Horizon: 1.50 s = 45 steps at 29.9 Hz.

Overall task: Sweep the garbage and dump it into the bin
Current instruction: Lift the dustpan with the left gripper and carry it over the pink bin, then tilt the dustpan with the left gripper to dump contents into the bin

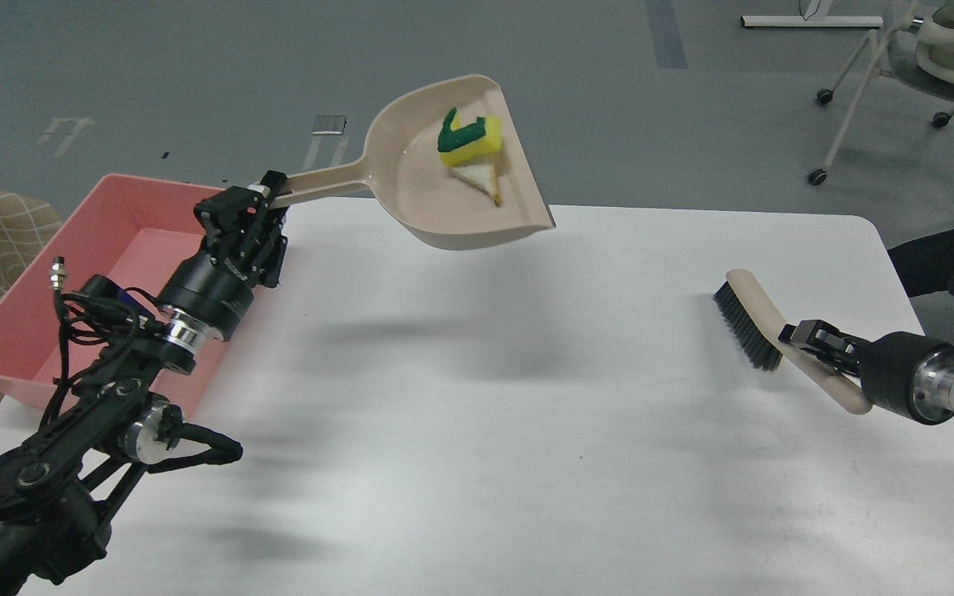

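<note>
Dustpan's up in the air with both scraps riding in it, and your bin sits bare at the left edge.

Your dustpan carries the yellow sponge piece, dark green face up, with the pale wedge strip touching just below it. The pink bin looks bare where it shows. Your left gripper is clamped on the dustpan handle, arm reaching across the bin's near corner. Your right gripper is closed on the brush handle, bristles angled down over the white table.
</note>
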### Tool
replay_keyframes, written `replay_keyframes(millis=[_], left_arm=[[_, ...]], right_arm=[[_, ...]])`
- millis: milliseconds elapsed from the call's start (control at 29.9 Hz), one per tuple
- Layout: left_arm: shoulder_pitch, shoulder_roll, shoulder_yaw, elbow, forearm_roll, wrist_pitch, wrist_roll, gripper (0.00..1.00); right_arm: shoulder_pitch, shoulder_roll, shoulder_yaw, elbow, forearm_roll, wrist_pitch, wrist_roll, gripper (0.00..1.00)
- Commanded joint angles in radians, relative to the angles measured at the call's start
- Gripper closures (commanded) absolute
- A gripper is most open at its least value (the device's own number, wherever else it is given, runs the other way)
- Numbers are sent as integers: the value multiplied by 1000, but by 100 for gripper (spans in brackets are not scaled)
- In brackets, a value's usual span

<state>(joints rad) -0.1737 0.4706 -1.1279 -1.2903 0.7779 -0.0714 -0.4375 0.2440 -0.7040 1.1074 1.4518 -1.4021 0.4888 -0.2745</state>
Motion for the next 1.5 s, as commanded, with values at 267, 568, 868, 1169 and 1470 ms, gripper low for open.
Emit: replay_keyframes(millis=[267,568,868,1169,1470], left_arm=[[317,241,-288,13,-175,-76,-7,88],[479,474,-392,13,-197,-84,2,89],[511,744,-380,72,-177,-82,5,88],[500,884,-345,163,-76,-102,2,89],[476,961,-348,111,187,-104,-51,89]], right_arm=[[-6,8,3,-5,0,0,8,94],[-12,26,12,-5,0,0,8,94],[-38,24,61,-2,2,0,20,94],[-51,24,89,1,3,0,35,94],[-52,26,94,-1,23,0,43,93]])
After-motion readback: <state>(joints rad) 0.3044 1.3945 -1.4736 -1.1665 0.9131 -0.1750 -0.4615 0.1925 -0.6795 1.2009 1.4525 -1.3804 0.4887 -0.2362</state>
